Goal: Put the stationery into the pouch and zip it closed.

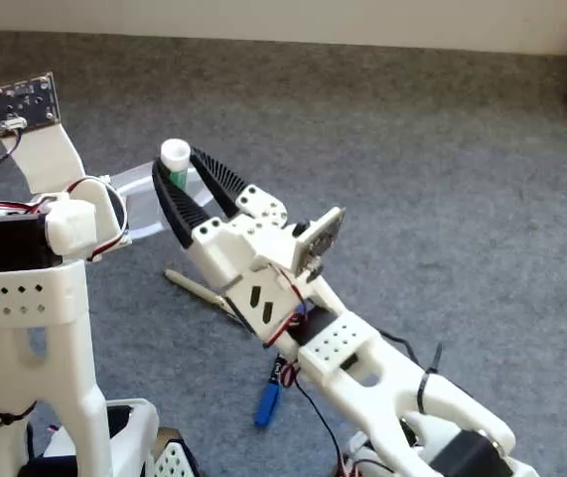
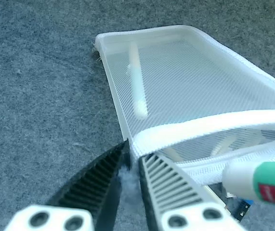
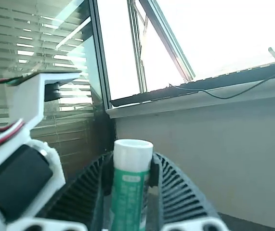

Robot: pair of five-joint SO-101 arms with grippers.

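Observation:
A white mesh pouch (image 2: 200, 91) is held above the grey carpet with its mouth open and a white pen (image 2: 136, 86) inside. My left gripper (image 2: 132, 156) is shut on the pouch's edge at a corner of the mouth. My right gripper (image 1: 176, 165) is shut on a glue stick (image 1: 175, 155) with a green body and white cap, held upright above the pouch (image 1: 140, 195). The same glue stick (image 3: 130, 185) stands between the right gripper's (image 3: 132, 161) black ribbed fingers, and its capped end (image 2: 260, 182) points upward.
A pale pencil-like stick (image 1: 200, 288) lies on the carpet beside the right arm. A small blue object (image 1: 268, 402) lies near that arm's base. The left arm's white body (image 1: 40, 268) stands at the left. Open carpet stretches to the right.

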